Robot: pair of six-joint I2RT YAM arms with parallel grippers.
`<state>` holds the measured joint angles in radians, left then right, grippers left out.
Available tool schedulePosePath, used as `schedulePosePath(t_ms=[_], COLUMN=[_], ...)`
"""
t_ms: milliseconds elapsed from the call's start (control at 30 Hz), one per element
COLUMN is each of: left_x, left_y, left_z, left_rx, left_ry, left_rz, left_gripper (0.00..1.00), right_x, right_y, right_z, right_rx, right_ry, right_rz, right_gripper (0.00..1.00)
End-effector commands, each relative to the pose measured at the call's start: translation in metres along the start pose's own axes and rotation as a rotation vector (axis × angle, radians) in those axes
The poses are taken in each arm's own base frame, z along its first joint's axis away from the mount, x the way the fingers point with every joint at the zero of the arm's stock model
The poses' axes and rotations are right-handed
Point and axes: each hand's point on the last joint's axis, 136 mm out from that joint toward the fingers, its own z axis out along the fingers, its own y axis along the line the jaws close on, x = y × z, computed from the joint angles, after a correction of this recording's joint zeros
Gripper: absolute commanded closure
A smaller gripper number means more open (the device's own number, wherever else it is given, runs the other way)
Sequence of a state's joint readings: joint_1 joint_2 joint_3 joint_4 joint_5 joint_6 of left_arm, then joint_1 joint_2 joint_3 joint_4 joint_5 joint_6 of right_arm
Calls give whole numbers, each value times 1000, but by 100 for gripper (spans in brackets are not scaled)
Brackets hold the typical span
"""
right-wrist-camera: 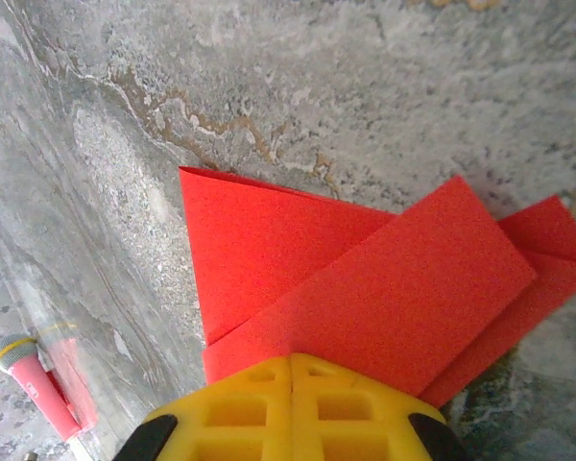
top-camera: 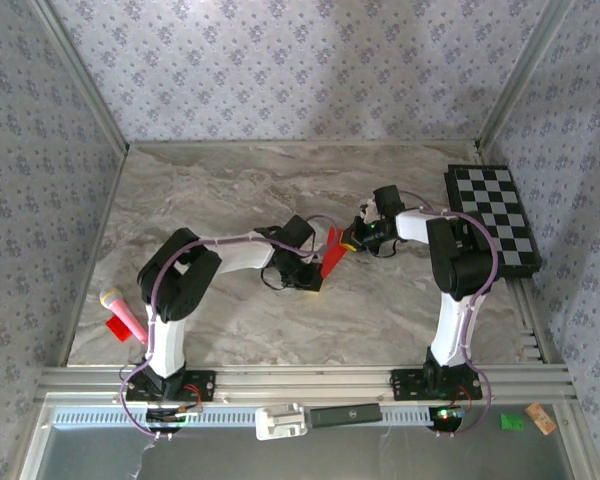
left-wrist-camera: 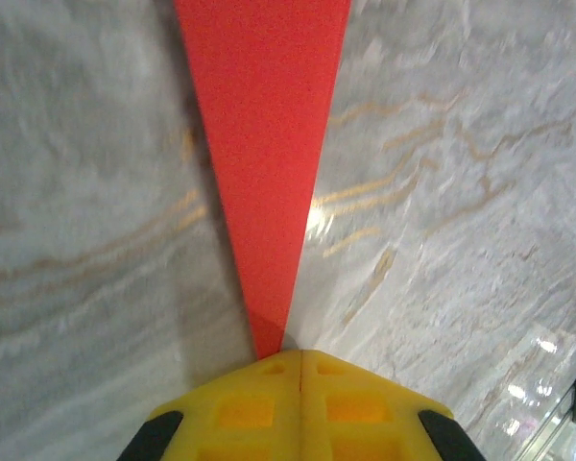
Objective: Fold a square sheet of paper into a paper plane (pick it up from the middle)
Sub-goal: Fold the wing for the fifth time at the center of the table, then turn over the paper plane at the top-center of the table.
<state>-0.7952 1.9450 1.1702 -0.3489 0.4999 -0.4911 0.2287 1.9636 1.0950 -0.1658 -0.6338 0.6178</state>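
Left side: a pink microphone (top-camera: pixel 123 313) lies close to the table's (top-camera: pixel 230 190) left edge, partly over a small red scrap (top-camera: pixel 118 328), well apart from the work. A stretch of bare marble separates it from the left gripper (top-camera: pixel 315 282). Centre: the red paper (top-camera: pixel 332 252), folded into a narrow creased shape, sits near the middle of the table, pinched between both grippers. Left wrist view: the left gripper (left-wrist-camera: pixel 300 360) has its yellow fingers pressed together on the paper's (left-wrist-camera: pixel 264 144) pointed tip; the paper widens away from the fingers and casts a shadow on the marble to its left. Whether its lower edge touches the surface cannot be told. Right wrist view: the right gripper (right-wrist-camera: pixel 290 363) is closed likewise on the layered end of the paper (right-wrist-camera: pixel 365 279), where overlapping flaps with sharp straight edges fan out. Bare marble runs from the grippers to the back wall and along the near rail. Right side: a chequered board (top-camera: pixel 492 215) lies along the table's right edge, near the right arm's elbow, which narrows the room there.
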Motion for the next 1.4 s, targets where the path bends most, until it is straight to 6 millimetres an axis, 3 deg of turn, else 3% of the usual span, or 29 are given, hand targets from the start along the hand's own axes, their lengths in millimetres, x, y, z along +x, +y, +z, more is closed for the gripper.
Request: schedulePosePath(t_ms=[0, 233, 300, 367, 467, 567, 633, 800, 900, 1067, 1367], left_x=[38, -20, -31, -36, -40, -42, -43, -41, -37, -31, -21], left_y=[16, 7, 25, 57, 96, 119, 131, 152, 162, 173, 184], left_z=[-7, -65, -85, -106, -137, -163, -179, -205, -212, -216, -218], left_rx=[-76, -40, -132, -274, -431, -526, -588, -679, -671, -573, -511], left_ry=[105, -168, -240, -304, -388, -468, -515, -590, -624, -659, -682], left_rz=[-70, -69, -98, -158, -229, -258, -269, -304, -343, -399, -415], left_gripper=[98, 80, 68, 53, 36, 21, 0, 0, 0, 0, 0], right_x=[10, -7, -8, -17, -14, -10, -6, 2, 8, 13, 23], right_y=[-50, 18, 26, 43, 37, 30, 25, 26, 32, 36, 32], right_z=[8, -23, -33, -47, -58, -67, -72, -70, -57, -38, -23], right_rx=[186, 61, 73, 93, 226, 369, 462, 649, 726, 843, 1060], right_ry=[11, -38, -48, -88, -117, -156, -184, -239, -243, -245, -224], right_rz=[43, -46, -48, -83, -104, -115, -114, -115, -133, -152, -220], right_gripper=[99, 83, 77, 69, 59, 49, 45, 38, 36, 35, 38])
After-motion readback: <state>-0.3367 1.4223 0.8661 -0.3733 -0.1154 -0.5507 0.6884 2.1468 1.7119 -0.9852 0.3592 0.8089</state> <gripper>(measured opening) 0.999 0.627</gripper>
